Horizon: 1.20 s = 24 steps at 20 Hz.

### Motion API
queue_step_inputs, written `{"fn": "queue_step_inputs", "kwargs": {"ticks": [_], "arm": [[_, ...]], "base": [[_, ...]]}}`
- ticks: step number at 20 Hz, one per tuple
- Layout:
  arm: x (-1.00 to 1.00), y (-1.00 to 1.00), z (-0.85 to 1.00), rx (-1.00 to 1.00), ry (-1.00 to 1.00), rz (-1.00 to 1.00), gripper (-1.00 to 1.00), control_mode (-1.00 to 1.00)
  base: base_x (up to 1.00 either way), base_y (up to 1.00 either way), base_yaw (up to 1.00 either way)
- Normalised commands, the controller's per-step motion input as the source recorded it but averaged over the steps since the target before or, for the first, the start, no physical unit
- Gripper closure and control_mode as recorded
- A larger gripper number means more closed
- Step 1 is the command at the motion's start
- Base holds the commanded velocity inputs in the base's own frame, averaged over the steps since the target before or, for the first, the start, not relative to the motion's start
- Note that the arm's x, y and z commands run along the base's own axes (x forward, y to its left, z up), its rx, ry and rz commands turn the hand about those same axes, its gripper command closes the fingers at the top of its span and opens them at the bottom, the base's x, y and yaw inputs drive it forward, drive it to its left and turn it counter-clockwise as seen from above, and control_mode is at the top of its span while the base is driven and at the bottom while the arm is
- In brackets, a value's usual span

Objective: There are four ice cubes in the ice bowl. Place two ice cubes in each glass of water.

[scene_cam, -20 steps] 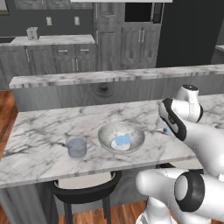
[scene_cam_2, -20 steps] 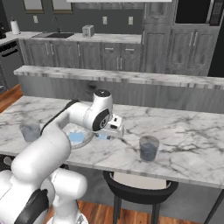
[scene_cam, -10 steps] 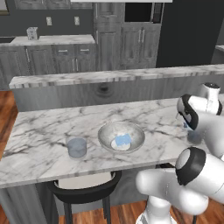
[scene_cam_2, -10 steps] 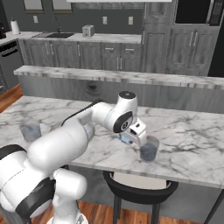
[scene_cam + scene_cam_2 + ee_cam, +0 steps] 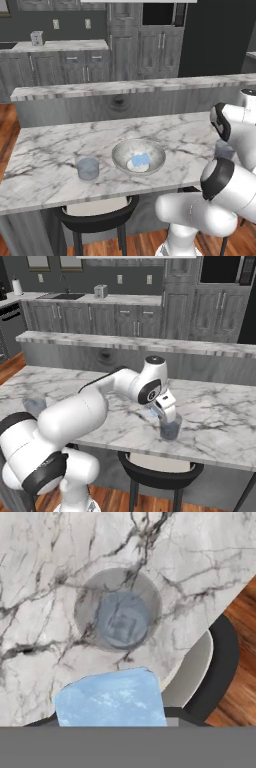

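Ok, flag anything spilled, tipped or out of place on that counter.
Nothing stands out. Both glasses stand upright: one left of the ice bowl, the other directly beneath the claw, which holds an ice cube over it. No spill shows on the marble counter.

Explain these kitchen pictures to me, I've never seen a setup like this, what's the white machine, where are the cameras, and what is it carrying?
The white machine is a robot arm on a base that can drive, in a computer-rendered kitchen. Two pictures come from cameras on the base, behind the arm to its left and right. The third comes from a camera on the hand, looking down along the gripper.

On the marble counter sit a metal ice bowl with pale blue ice cubes inside, and two glasses of water: one glass left of the bowl, the other glass under the gripper. A dark stool stands below the counter edge.

In the hand view, a pale blue ice cube sits between the fingers, with that glass below it. So the gripper appears to be holding a cube above the glass, probably about to drop it in.
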Motion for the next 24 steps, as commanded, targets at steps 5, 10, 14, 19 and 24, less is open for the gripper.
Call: {"fn": "queue_step_inputs", "kwargs": {"ticks": [5, 10, 14, 19, 24], "arm": [[0.01, -0.38, 0.0, 0.0, -0.01, -0.2, 1.0, -1.0], [0.22, -0.02, 0.0, 0.0, 0.0, -0.09, 1.0, -1.0], [0.24, -0.09, 0.0, 0.0, 0.0, -0.08, 1.0, -1.0], [0.16, -0.19, -0.01, 0.0, 0.0, 0.0, 1.0, -1.0], [0.05, -0.01, -0.1, 0.0, 0.0, 0.0, 1.0, -1.0]], "base": [[0.0, 0.0, 0.0], [0.0, 0.0, 0.0], [0.0, 0.0, 0.0], [0.0, 0.0, 0.0], [0.0, 0.0, 0.0]]}}
